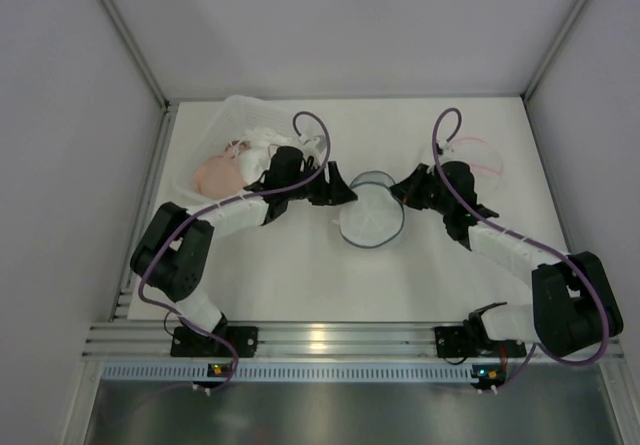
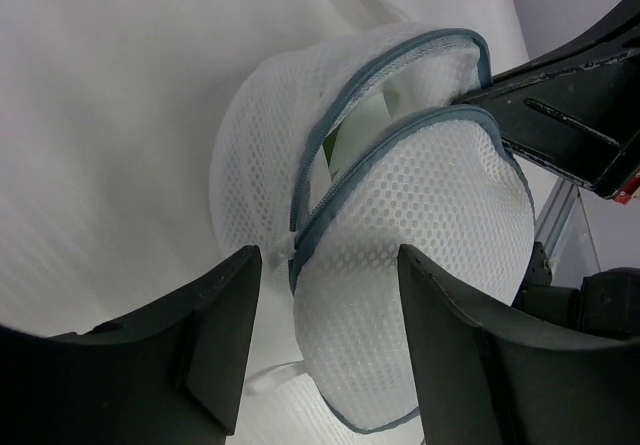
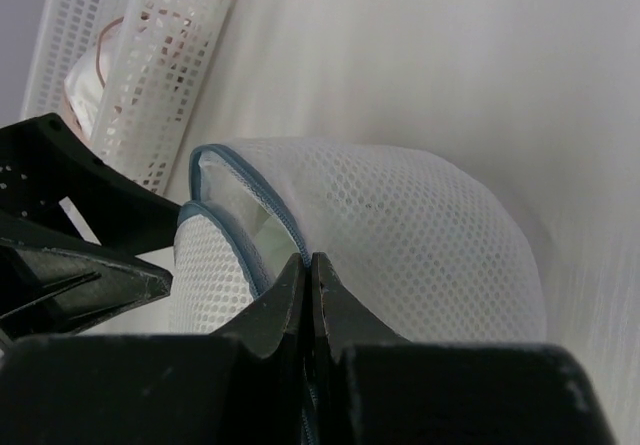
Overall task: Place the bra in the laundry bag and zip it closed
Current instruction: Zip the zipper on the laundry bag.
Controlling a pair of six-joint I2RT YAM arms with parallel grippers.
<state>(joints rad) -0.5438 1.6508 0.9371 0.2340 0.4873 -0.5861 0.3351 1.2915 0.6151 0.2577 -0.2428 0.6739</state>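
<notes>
White counter [image 1: 300, 275]: likely opening the laundry bag [image 1: 368, 220]; right jaws pinch its zip edge, left jaws, spread before it, should grip.

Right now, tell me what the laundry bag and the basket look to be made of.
The laundry bag: white honeycomb mesh, probably synthetic fabric, matte; the open holes and soft bulging show it. Its grey-blue trim looks like woven tape. The basket: seemingly rigid white plastic, slightly glossy, with rows of punched slots.
</notes>
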